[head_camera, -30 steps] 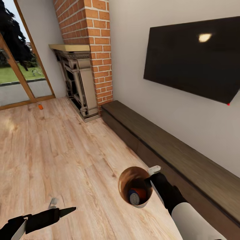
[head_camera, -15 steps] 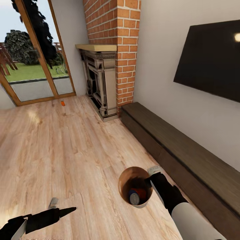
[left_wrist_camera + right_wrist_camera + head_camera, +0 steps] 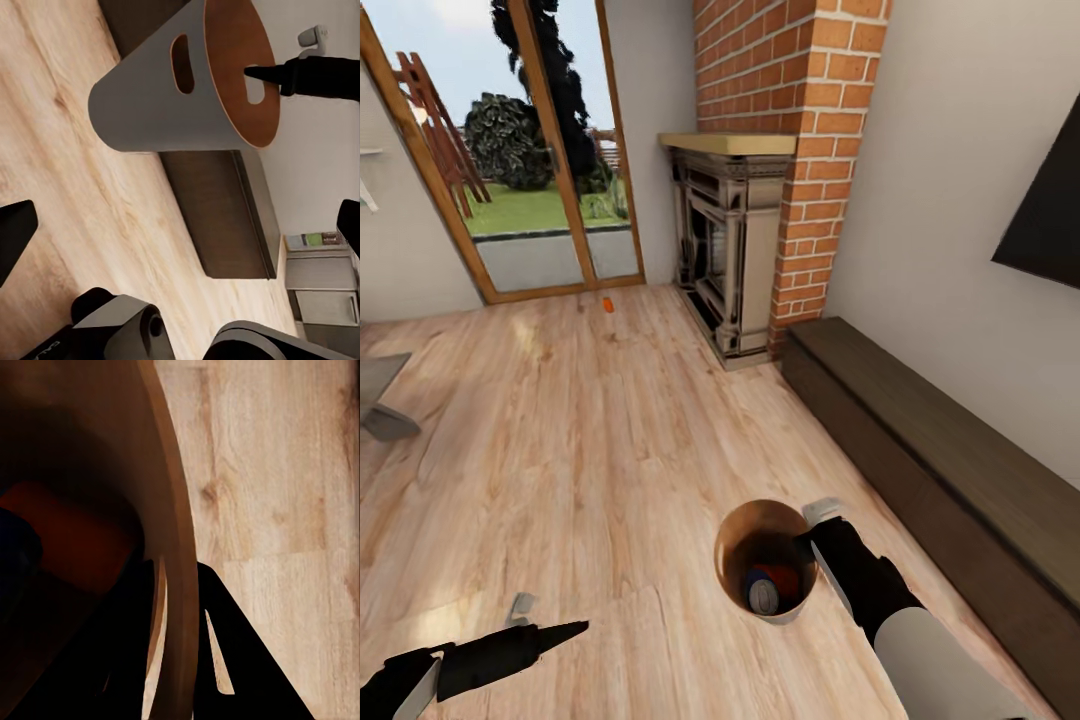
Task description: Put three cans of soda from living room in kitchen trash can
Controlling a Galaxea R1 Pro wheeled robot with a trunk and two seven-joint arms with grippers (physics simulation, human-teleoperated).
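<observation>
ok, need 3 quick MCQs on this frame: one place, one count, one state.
1. Where is the loose orange can?
A. on the floor near the glass door
B. on the low cabinet
C. on the mantel

2. How many cans show inside the trash can?
A. none
B. two
C. four

3. What is the right gripper doing?
A. hanging open
B. holding a can
C. clamped on the bin's rim

Key: 1 A, it lies on the wood floor by the door frame. 2 B, one orange can and one blue can show. 3 C, fingers sit on either side of the wall in the right wrist view.
</observation>
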